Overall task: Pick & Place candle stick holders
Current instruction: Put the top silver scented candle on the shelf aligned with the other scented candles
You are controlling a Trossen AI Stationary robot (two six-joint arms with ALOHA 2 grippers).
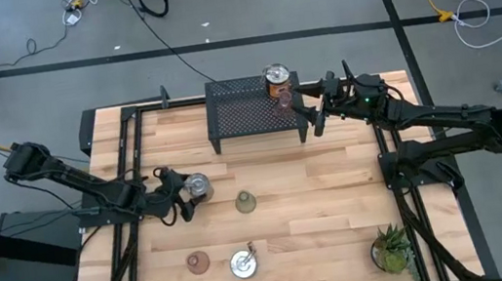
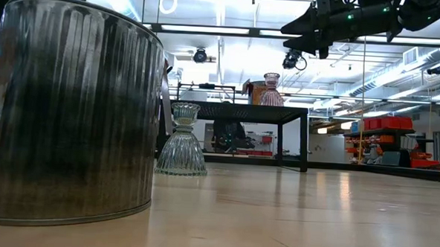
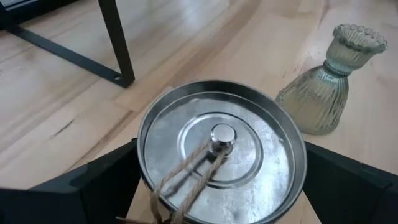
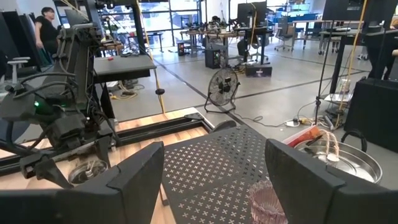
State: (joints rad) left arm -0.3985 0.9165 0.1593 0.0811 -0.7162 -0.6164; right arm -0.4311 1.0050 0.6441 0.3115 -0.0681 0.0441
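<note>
The left pincer (image 1: pixel 183 195) stands spread around a silver-topped holder (image 1: pixel 198 186) at the surface's nine o'clock. The right pincer (image 1: pixel 311 112), spread and empty, hovers beside the pink glass cup (image 1: pixel 284 98) on the mesh rack (image 1: pixel 247 111) at twelve.

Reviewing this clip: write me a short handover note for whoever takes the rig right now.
Left gripper: open, fingers either side of a silver-topped holder on the table, not closed on it.
Right gripper: open, empty, above the right end of the black mesh rack.
On the rack: the orange-bodied holder and a pink glass cup beside it.
On the table: the olive-green cup, a pinkish-brown cup, another silver-topped holder.
Done, apparently: two placed on the rack. Left: four on the table, likely starting with the one between the left fingers.
</note>
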